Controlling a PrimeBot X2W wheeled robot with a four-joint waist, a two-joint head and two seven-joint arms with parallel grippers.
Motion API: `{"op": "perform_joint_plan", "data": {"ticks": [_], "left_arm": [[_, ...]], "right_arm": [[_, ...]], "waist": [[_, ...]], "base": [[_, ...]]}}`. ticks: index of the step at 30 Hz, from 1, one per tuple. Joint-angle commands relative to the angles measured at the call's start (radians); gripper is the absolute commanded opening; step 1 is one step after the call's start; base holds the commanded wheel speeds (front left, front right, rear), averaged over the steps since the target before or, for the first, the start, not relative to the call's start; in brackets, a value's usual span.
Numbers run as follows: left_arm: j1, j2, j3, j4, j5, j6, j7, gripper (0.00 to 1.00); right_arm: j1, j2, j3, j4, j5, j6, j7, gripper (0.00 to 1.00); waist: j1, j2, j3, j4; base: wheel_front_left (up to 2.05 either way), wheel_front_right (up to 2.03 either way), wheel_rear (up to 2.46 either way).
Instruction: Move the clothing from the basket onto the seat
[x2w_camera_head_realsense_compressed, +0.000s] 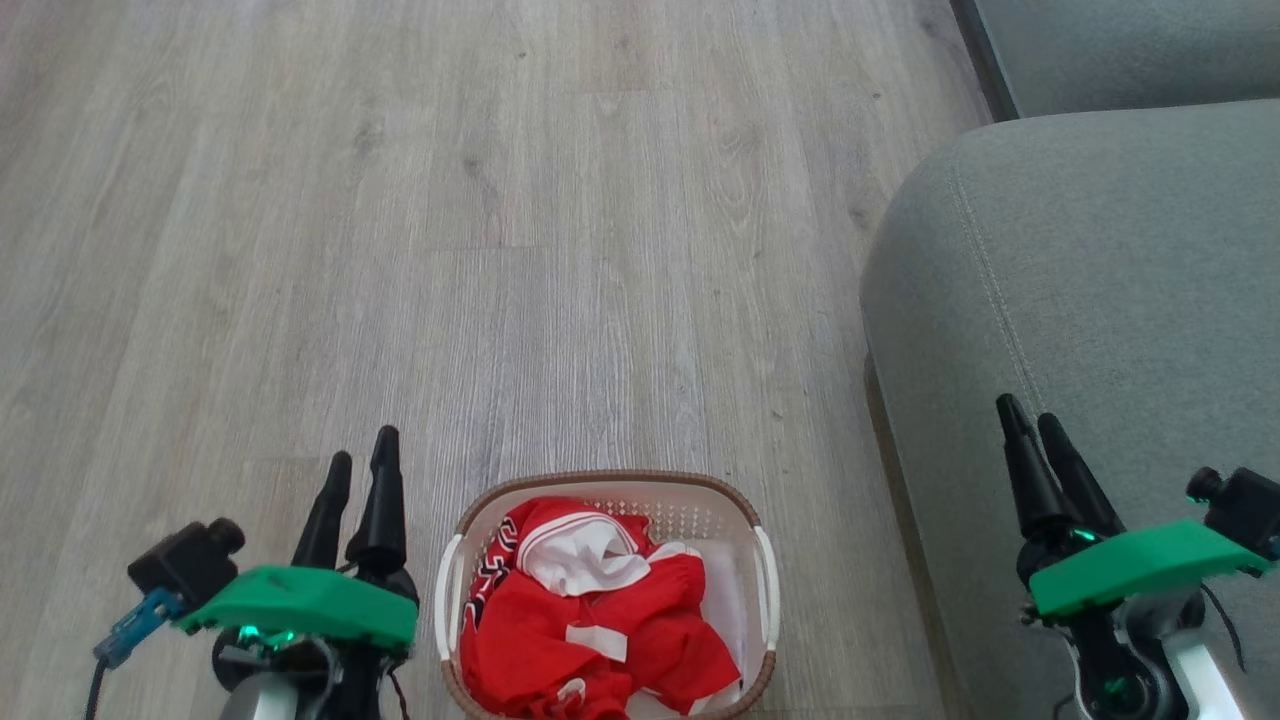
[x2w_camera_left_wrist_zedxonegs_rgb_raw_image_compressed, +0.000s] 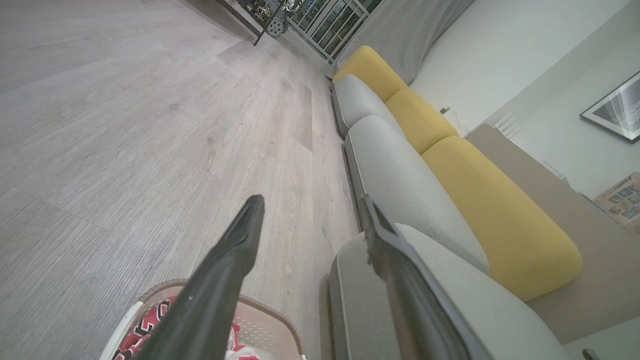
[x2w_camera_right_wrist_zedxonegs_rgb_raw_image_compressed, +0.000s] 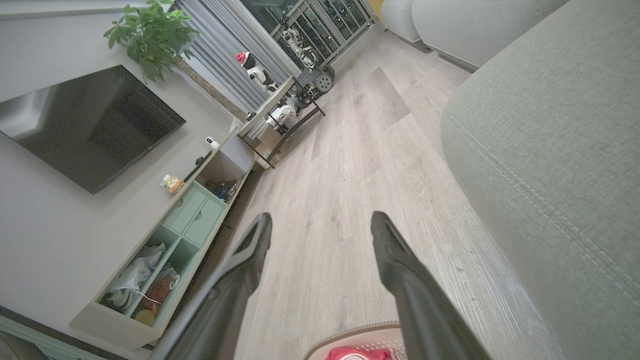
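We see the basket (x2w_camera_head_realsense_compressed: 610, 478) on the wood floor (x2w_camera_head_realsense_compressed: 500, 200) at the near edge of the head view, between the 2 arms. The clothing (x2w_camera_head_realsense_compressed: 600, 620) is inside it: a crumpled red heap with white stripes. A white collar lining is turned up on the far side and dark patterned trim shows on the left. The heap fills the left and middle of the basket, and the pale inner wall shows on the right.

The seat (x2w_camera_head_realsense_compressed: 1100, 280) is right of the basket, a grey cushion with a rounded corner and a stitched seam. It is close beside the basket, but they do not touch.

The left gripper (x2w_camera_head_realsense_compressed: 362, 448) hangs just left of the basket over the floor, fingers pointing far. In the left wrist view its 2 fingers stand well apart and empty. The right gripper (x2w_camera_head_realsense_compressed: 1027, 410) hangs over the near part of the seat. In the right wrist view its 2 fingers are also spread wide, clamped on nothing.

The left wrist view shows yellow back cushions (x2w_camera_left_wrist_zedxonegs_rgb_raw_image_compressed: 500, 225) along the sofa. The right wrist view shows a wall TV (x2w_camera_right_wrist_zedxonegs_rgb_raw_image_compressed: 90, 125), a plant (x2w_camera_right_wrist_zedxonegs_rgb_raw_image_compressed: 150, 40) and a low cabinet (x2w_camera_right_wrist_zedxonegs_rgb_raw_image_compressed: 165, 250) on the far left side of the room.
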Motion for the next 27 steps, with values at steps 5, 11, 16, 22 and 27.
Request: {"op": "perform_joint_plan", "data": {"ticks": [5,11,16,22,27], "left_arm": [[-0.058,0.012,0.000,-0.047,0.081,0.016,-0.024,1.00],[-0.062,0.013,-0.014,-0.055,0.157,0.025,-0.041,1.00],[-0.063,0.013,-0.023,-0.065,0.218,0.037,-0.056,1.00],[-0.063,0.014,-0.033,-0.076,0.285,0.049,-0.073,1.00],[-0.064,0.014,-0.043,-0.084,0.342,0.060,-0.088,1.00]], "right_arm": [[-0.052,-0.033,0.023,-0.031,-0.065,0.000,-0.026,1.00],[-0.055,-0.038,0.020,-0.029,-0.144,0.000,-0.044,1.00],[-0.056,-0.033,0.006,-0.032,-0.216,0.000,-0.059,1.00],[-0.054,-0.033,0.006,-0.031,-0.287,0.000,-0.076,1.00],[-0.056,-0.038,0.012,-0.027,-0.334,0.000,-0.091,1.00]], "waist": [[0.0000,0.0000,-0.001,-0.001],[0.0000,0.0000,-0.001,0.000],[0.0000,0.0000,0.000,0.002],[0.0000,0.0000,0.000,0.003],[0.0000,0.0000,0.001,0.003]], "base": [[0.00,0.00,0.00],[0.00,0.00,0.00],[0.00,0.00,0.00],[0.00,0.00,0.00],[0.00,0.00,0.00]]}}
